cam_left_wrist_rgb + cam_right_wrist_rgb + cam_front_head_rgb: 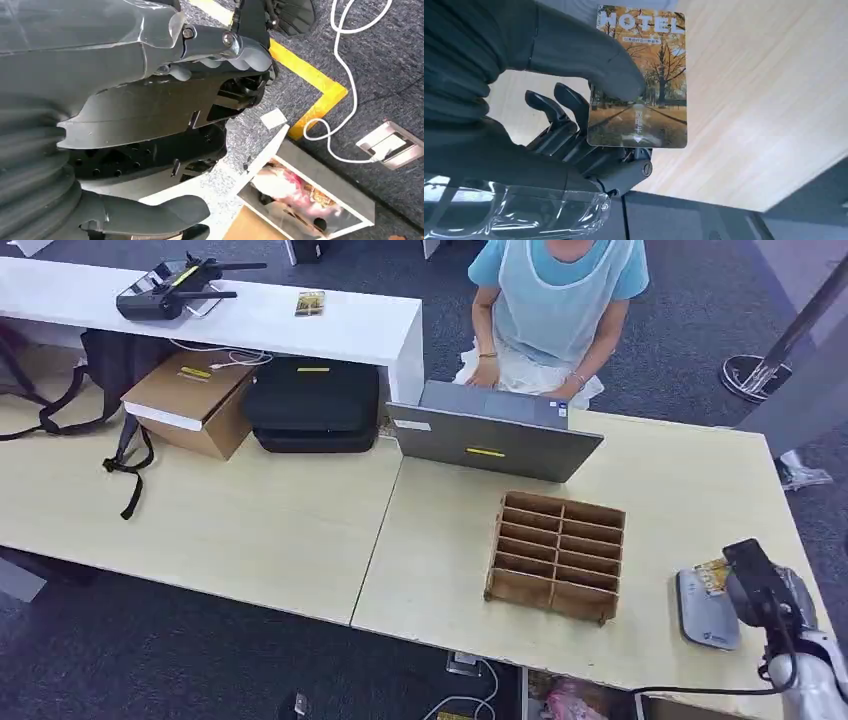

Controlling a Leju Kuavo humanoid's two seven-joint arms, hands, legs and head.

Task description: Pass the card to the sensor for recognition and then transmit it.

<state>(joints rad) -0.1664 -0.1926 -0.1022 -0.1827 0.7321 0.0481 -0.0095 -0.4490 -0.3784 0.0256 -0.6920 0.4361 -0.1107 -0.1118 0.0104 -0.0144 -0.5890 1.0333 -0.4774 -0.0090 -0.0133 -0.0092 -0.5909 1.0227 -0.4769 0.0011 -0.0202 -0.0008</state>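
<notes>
My right hand (765, 590) is at the table's right front corner, holding a hotel card (712, 577) printed with autumn trees. In the right wrist view the card (644, 85) is pinched between the thick thumb (589, 60) and the darker fingers (564, 125). The card hovers over a flat grey sensor pad (705, 612) lying on the table; whether it touches the pad I cannot tell. My left hand (165, 105) hangs beside my body above the floor, its fingers curled in with nothing in them.
A wooden compartment rack (558, 553) stands mid-table, an open laptop (495, 435) behind it with a person (555, 310) seated there. A cardboard box (190, 400) and black case (313, 405) lie at the left. A second card (310, 303) rests on the white shelf (350, 325).
</notes>
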